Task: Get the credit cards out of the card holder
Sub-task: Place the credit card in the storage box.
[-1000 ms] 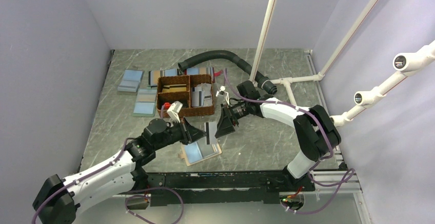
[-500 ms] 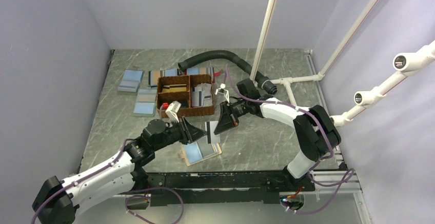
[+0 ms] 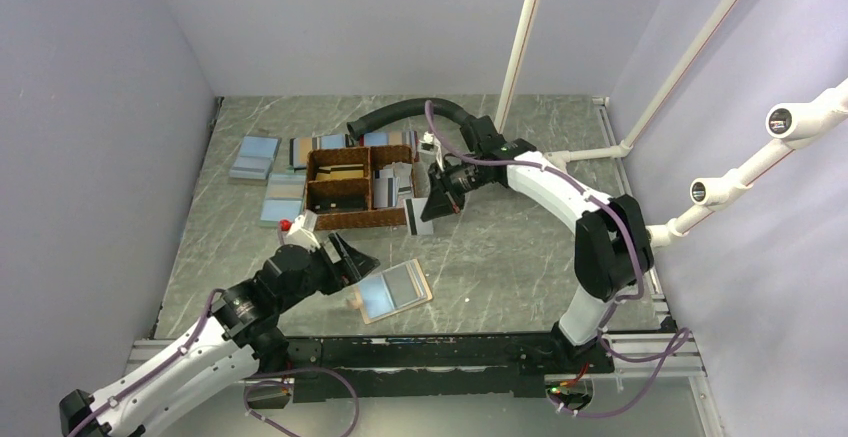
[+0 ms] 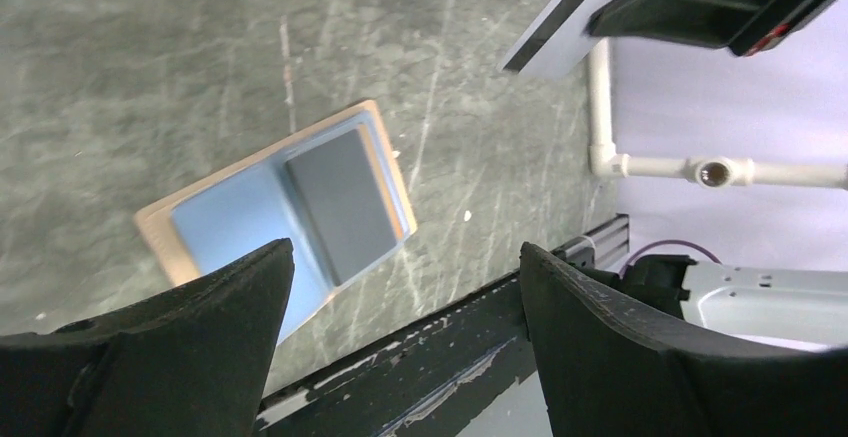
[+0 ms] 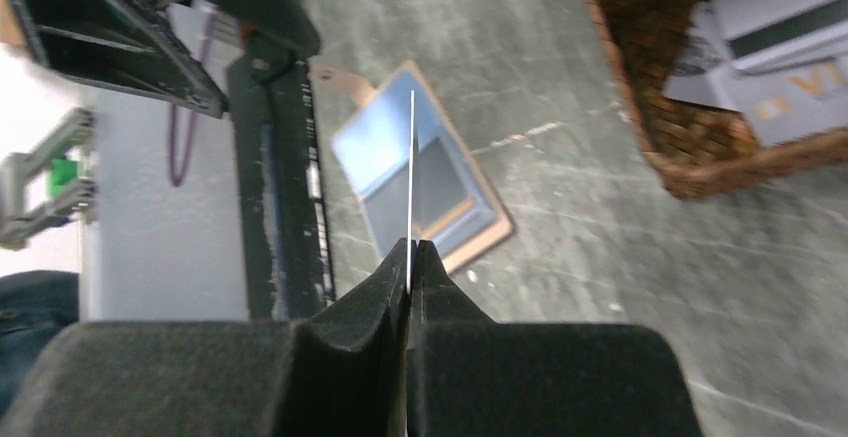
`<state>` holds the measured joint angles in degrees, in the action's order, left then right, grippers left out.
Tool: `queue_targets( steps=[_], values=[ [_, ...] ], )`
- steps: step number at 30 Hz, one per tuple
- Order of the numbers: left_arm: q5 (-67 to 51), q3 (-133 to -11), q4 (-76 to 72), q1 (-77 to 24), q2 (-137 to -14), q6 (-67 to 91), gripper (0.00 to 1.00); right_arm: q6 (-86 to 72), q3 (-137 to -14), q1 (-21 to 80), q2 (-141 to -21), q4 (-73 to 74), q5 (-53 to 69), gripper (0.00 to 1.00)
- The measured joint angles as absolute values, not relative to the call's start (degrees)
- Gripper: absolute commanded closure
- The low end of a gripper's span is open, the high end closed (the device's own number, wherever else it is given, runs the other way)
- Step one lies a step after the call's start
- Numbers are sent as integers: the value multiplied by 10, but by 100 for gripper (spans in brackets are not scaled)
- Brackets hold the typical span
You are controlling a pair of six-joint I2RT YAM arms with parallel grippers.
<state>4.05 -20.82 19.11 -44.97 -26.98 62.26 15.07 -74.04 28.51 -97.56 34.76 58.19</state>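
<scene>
The card holder lies open on the table, tan-rimmed with light blue and grey inner faces, and also shows in the left wrist view and the right wrist view. My left gripper is open just left of it, nothing between its fingers. My right gripper is shut on a white credit card with a dark stripe, held in the air beside the basket's right end. That card appears edge-on between the shut jaws.
A brown woven basket with three compartments holds several cards. Flat blue rectangles lie at the back left. A black hose curves behind the basket. White pipes rise at the back right.
The left gripper let go of the card, opened, and drew back to the left. The right gripper shut on the card and carried it up toward the basket.
</scene>
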Motion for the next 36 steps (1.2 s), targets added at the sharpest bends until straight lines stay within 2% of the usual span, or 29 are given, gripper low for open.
queue_targets(
  steps=[11, 22, 23, 28, 30, 32, 36],
  values=[
    [62, -208, 277, -449, -268, 663, 12, 159, -897, 286, -1054, 399, 446, 100],
    [67, -208, 309, -449, -258, 687, 12, 132, -1016, 311, -1134, 403, 371, 100],
    [68, -208, 311, -449, -256, 688, 12, 129, -1023, 313, -1140, 402, 366, 97],
    [72, -208, 316, -449, -247, 697, 12, 118, -1052, 328, -1173, 399, 332, 69],
    [73, -208, 316, -449, -246, 699, 12, 114, -1063, 330, -1189, 400, 310, 62],
    [73, -208, 316, -449, -245, 702, 12, 113, -1081, 330, -1211, 398, 275, 57],
    [72, -208, 315, -449, -245, 705, 12, 113, -1083, 328, -1218, 395, 221, 54]
  ],
)
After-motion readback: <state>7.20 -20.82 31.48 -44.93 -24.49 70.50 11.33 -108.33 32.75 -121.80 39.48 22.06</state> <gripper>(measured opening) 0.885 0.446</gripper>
